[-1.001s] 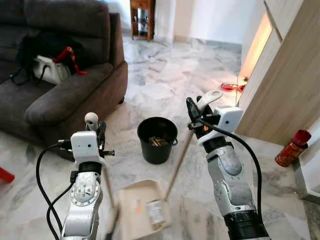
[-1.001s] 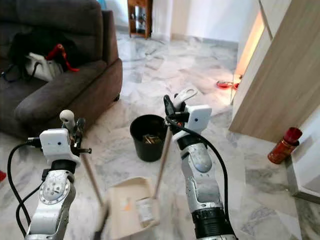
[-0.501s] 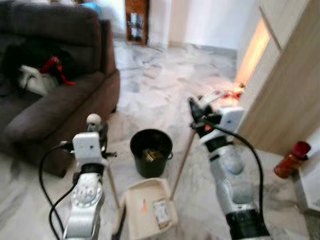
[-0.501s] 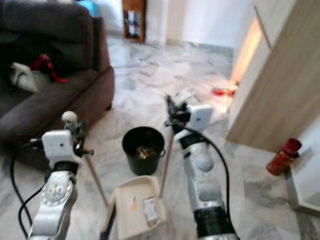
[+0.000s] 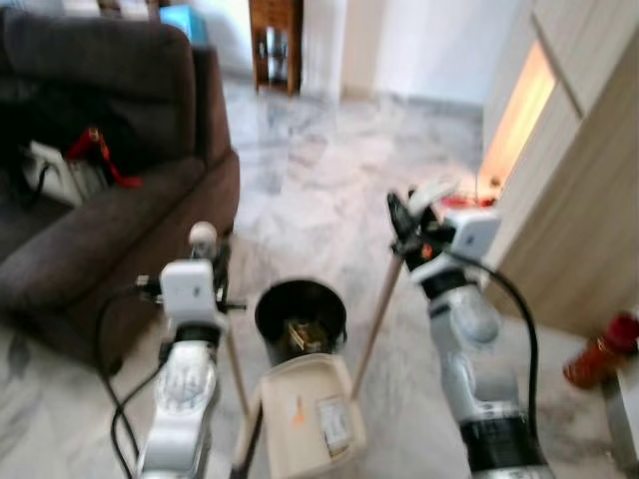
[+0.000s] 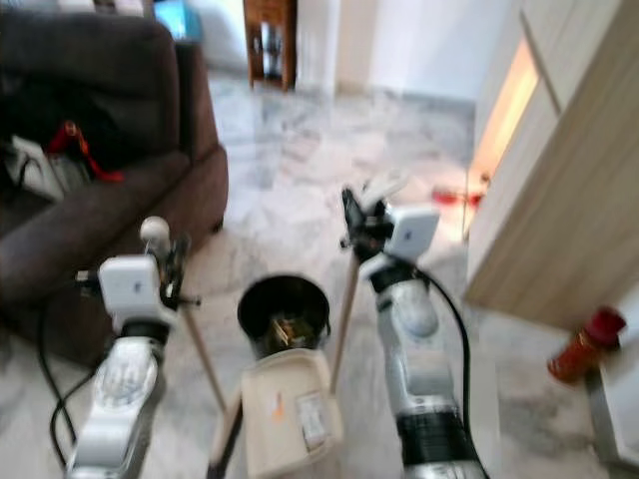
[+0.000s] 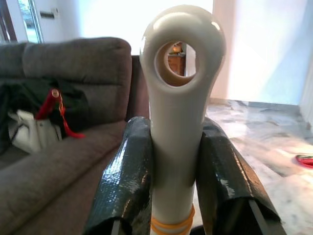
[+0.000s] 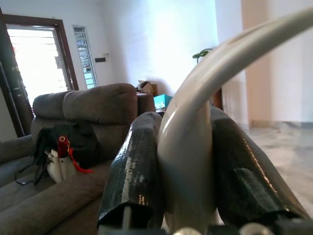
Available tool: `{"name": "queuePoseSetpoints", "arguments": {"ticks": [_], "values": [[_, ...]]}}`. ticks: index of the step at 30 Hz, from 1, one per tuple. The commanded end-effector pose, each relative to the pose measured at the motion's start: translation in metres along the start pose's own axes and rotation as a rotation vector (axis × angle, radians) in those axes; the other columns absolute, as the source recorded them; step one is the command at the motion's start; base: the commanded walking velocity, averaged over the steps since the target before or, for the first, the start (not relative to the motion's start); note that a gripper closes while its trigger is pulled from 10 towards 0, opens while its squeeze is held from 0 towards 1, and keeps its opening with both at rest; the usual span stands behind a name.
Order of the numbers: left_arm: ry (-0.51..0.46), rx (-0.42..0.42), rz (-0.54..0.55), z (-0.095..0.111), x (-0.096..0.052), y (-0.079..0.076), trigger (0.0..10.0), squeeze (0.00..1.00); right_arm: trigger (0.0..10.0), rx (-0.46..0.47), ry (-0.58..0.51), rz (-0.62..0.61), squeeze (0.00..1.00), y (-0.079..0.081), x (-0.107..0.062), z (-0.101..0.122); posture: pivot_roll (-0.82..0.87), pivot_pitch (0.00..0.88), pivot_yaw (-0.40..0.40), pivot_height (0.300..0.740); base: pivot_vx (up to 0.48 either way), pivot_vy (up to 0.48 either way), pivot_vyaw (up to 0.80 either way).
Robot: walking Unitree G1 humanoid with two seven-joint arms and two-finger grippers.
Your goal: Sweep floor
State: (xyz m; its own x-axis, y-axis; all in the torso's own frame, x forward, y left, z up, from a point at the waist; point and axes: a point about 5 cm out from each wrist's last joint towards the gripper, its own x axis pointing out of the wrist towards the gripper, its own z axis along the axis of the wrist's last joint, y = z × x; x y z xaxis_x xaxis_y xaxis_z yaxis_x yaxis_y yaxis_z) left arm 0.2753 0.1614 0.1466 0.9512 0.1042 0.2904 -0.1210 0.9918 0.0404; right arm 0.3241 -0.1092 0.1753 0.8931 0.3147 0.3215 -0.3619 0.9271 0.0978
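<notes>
Compared with a second ago, the whole head view has slid: the black bucket (image 5: pixel 301 317) now sits lower and closer in, and the cream dustpan (image 5: pixel 311 419) that was well short of it has its front lip touching or just overlapping the bucket's near rim. The picture is smeared, so I read most of that as me walking the robot forward, not the bucket moving. My right pincer (image 5: pixel 402 226) stays pressed tight around the curved white grip of the dustpan handle (image 5: pixel 371 321), the wooden shaft running down to the pan; in the right wrist view both black fingers (image 8: pixel 134 174) clamp that grip. My left pincer (image 5: pixel 212 261) is likewise squeezed on the broom handle (image 7: pixel 179 117), just under its white looped cap, with the shaft angling down beside the pan; the bristle end is cut off at the bottom edge. The pan carries a small orange scrap and a pale rectangular piece of litter, and something brownish already lies in the bucket. I judge the sweeping itself mostly done here and the emptying about to begin: the pan needs lifting and tipping over the rim. The dark sofa (image 5: pixel 110 200) is close by on my left, the wooden cabinet (image 5: pixel 589 190) on my right.
</notes>
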Motion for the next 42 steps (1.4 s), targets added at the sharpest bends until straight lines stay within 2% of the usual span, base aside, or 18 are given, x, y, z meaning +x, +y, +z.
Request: {"name": "queuePoseSetpoints", "arguments": {"ticks": [1, 8, 14, 15, 17, 19, 22, 25, 27, 29, 30, 31, 32, 39, 42], "values": [[-0.064, -0.022, -0.012, 0.011, 0.001, -0.006, 10.0, 0.00, 10.0, 0.026, -0.033, -0.027, 0.00, -0.007, -0.001, 0.006, 0.08, 0.000, 0.020, 0.740, 0.000, 0.000, 0.00], [-0.061, -0.024, -0.007, 0.010, 0.001, -0.005, 10.0, 0.00, 10.0, 0.007, -0.033, -0.038, 0.00, -0.011, -0.002, 0.008, 0.07, 0.000, 0.022, 0.740, 0.000, 0.000, 0.00], [-0.055, -0.009, -0.013, 0.009, -0.001, -0.006, 10.0, 0.00, 10.0, -0.017, -0.087, -0.034, 0.00, -0.016, 0.006, 0.027, 0.07, 0.000, 0.024, 0.740, 0.000, 0.000, 0.00], [-0.051, -0.001, -0.015, 0.008, -0.001, -0.005, 10.0, 0.00, 10.0, -0.021, -0.112, -0.030, 0.00, -0.016, 0.010, 0.037, 0.08, 0.000, 0.023, 0.740, 0.000, 0.000, 0.00], [-0.051, 0.009, -0.018, 0.008, -0.002, -0.005, 10.0, 0.00, 10.0, -0.015, -0.132, -0.022, 0.00, -0.015, 0.012, 0.043, 0.08, 0.000, 0.022, 0.740, 0.000, 0.000, 0.00], [-0.052, 0.026, -0.019, 0.007, -0.002, -0.003, 10.0, 0.00, 10.0, -0.017, -0.178, -0.003, 0.00, -0.012, 0.017, 0.059, 0.08, 0.000, 0.022, 0.740, 0.000, 0.000, 0.00], [-0.048, 0.027, -0.014, 0.007, -0.003, -0.002, 10.0, 0.00, 10.0, -0.029, -0.201, 0.013, 0.00, -0.010, 0.020, 0.066, 0.07, 0.000, 0.023, 0.740, 0.000, 0.000, 0.00], [-0.040, 0.071, -0.030, 0.005, -0.009, 0.002, 10.0, 0.00, 10.0, -0.037, -0.235, 0.011, 0.00, -0.010, 0.023, 0.076, 0.07, 0.000, 0.023, 0.740, 0.000, 0.000, 0.00], [-0.029, 0.150, -0.008, 0.001, -0.018, 0.014, 10.0, 0.00, 10.0, -0.032, -0.259, -0.010, 0.00, -0.011, 0.025, 0.082, 0.07, 0.000, 0.024, 0.740, 0.000, 0.000, 0.00], [-0.027, 0.154, -0.006, 0.000, -0.018, 0.015, 10.0, 0.00, 10.0, -0.030, -0.259, -0.012, 0.00, -0.011, 0.025, 0.082, 0.07, 0.000, 0.024, 0.740, 0.000, 0.000, 0.00], [-0.019, 0.161, 0.040, 0.000, -0.024, 0.026, 10.0, 0.00, 10.0, -0.029, -0.256, -0.020, 0.00, -0.012, 0.025, 0.082, 0.08, 0.000, 0.022, 0.740, 0.000, 0.000, 0.00], [-0.019, 0.161, 0.040, 0.000, -0.024, 0.026, 10.0, 0.00, 10.0, -0.029, -0.256, -0.020, 0.00, -0.012, 0.025, 0.082, 0.08, 0.000, 0.022, 0.740, 0.000, 0.000, 0.00], [-0.017, 0.174, 0.078, 0.001, -0.028, 0.034, 10.0, 0.00, 10.0, -0.026, -0.252, -0.027, 0.00, -0.013, 0.025, 0.081, 0.08, 0.000, 0.021, 0.740, 0.000, 0.000, 0.00], [-0.038, 0.260, 0.192, 0.012, -0.042, 0.056, 10.0, 0.00, 10.0, -0.020, -0.248, -0.045, 0.00, -0.014, 0.024, 0.080, 0.09, 0.000, 0.019, 0.740, 0.000, 0.000, 0.00], [-0.030, 0.309, 0.262, 0.021, -0.059, 0.074, 10.0, 0.00, 10.0, -0.019, -0.254, -0.046, 0.00, -0.014, 0.025, 0.082, 0.09, 0.000, 0.015, 0.740, 0.000, 0.000, 0.00]]}}
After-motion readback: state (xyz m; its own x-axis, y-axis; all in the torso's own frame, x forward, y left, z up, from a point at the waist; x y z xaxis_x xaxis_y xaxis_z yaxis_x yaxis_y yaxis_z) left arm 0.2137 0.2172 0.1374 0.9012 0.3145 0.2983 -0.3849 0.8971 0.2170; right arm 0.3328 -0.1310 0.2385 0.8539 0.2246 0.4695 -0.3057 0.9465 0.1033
